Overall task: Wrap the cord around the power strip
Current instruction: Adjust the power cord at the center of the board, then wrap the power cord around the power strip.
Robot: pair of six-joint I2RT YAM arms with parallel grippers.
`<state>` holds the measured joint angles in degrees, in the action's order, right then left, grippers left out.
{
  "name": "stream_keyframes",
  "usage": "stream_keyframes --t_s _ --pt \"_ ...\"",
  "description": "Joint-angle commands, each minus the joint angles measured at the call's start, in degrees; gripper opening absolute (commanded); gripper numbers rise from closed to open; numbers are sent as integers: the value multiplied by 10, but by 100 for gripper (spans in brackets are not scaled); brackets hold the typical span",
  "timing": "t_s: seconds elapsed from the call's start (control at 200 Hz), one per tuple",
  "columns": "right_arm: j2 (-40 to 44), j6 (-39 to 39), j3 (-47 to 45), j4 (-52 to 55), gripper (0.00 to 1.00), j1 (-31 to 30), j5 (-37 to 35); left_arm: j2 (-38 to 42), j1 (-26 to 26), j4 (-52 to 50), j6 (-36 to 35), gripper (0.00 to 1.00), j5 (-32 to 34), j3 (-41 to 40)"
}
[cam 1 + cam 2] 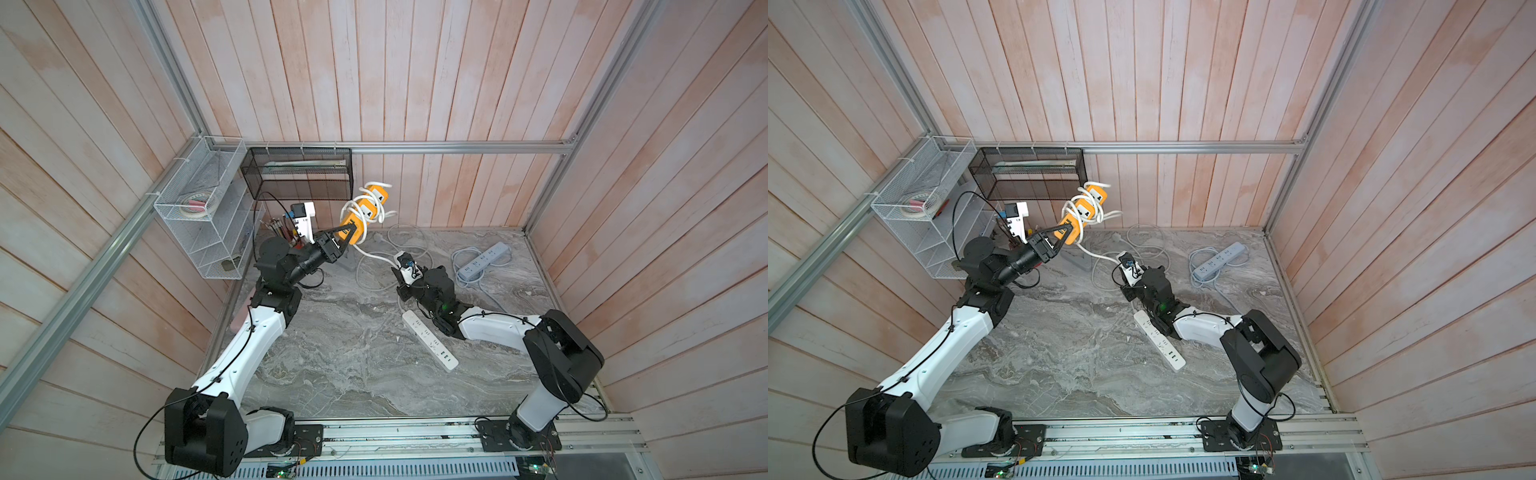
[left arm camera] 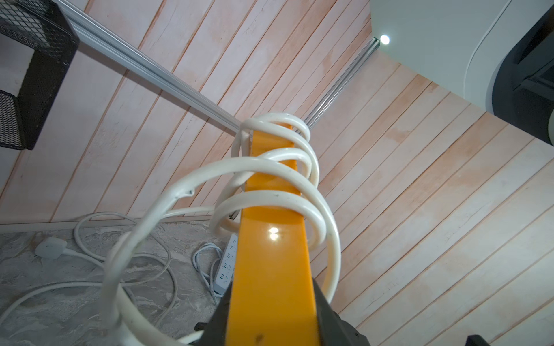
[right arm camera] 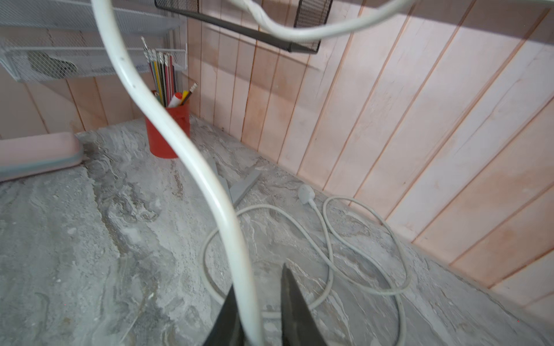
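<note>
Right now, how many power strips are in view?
3. The orange power strip is held up in the left hand; the white power strip lies flat near the middle; the blue-grey power strip lies near the far right corner. More may be hidden.

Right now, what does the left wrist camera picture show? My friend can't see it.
An orange power strip, clamped at the near end by the left gripper, points away with a white cord looped around it several times. Behind is a pink plank wall; underneath, a marble table holds a pale power strip and loose cords.

No lettering is legible anywhere (too small, too blurred).
</note>
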<state>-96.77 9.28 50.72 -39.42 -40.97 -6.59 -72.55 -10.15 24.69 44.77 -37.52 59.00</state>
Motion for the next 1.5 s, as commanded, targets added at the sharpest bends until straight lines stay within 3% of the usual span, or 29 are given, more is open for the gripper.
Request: stream_keyframes --t_s 0.0,0.145,0.195,0.23,0.375,0.5,0.6,0.745,0.97,1.065,1.225,1.495 --pt "-4 -20 -33 33 0 39 -48 28 25 11 -32 0 1 41" --pt "-16 -86 -42 130 0 119 -85 39 72 -8 -43 0 -4 51" --pt "-11 -130 -47 159 0 159 -33 41 89 -14 -44 0 -6 56" --pt "-8 -166 -50 172 0 182 -35 43 98 -24 -54 0 -5 62" --pt "-1 -190 -45 197 0 199 -18 44 103 -88 -117 0 20 96" --pt "-35 -207 34 336 0 203 -9 35 99 -96 -120 0 26 106" --pt "-13 -194 19 318 14 183 34 24 57 -110 -137 0 32 108" --pt "18 -157 -16 274 24 160 60 3 -6 -124 -155 0 38 108" --pt "48 -98 22 347 60 158 162 -16 -71 -142 -156 0 34 123" --pt "61 -120 38 302 69 157 209 -21 -94 -154 -154 0 32 136" --pt "35 -213 43 89 79 148 247 -16 -118 -164 -147 0 33 149" --pt "-75 -280 138 -74 81 97 308 -14 -138 -163 -134 0 39 151"
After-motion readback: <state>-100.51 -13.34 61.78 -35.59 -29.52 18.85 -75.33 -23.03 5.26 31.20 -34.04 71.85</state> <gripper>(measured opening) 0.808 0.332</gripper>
